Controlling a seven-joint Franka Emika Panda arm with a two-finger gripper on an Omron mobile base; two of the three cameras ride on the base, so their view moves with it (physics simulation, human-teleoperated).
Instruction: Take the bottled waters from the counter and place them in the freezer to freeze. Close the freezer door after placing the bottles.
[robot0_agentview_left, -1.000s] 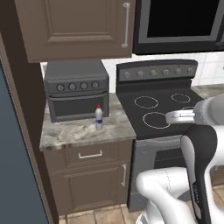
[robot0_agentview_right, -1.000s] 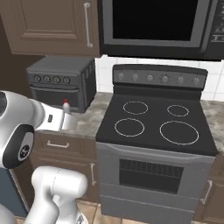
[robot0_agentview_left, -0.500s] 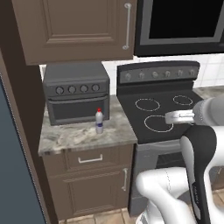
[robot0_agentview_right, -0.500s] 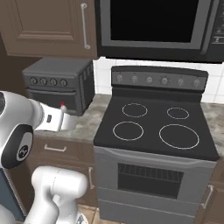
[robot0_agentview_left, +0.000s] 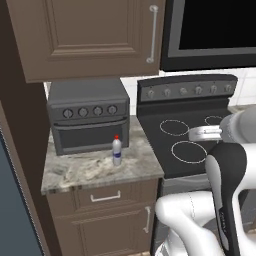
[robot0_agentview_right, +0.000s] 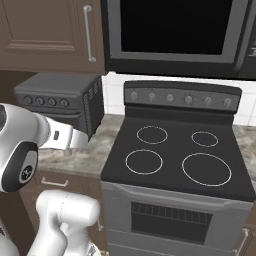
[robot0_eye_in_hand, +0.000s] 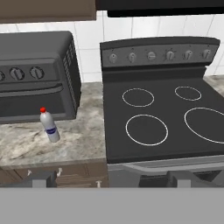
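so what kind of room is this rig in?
A simulated home kitchen, by the look of it: a black electric stovetop with ring burners, a dark grey toaster oven on a speckled granite counter, and brown wooden panelled cabinets above.

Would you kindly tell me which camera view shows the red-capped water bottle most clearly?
The left base view: the bottle stands upright and unobstructed on the counter, in front of the toaster oven. The hand view also shows it whole, though tilted. In the right base view the robot's arm covers that spot.
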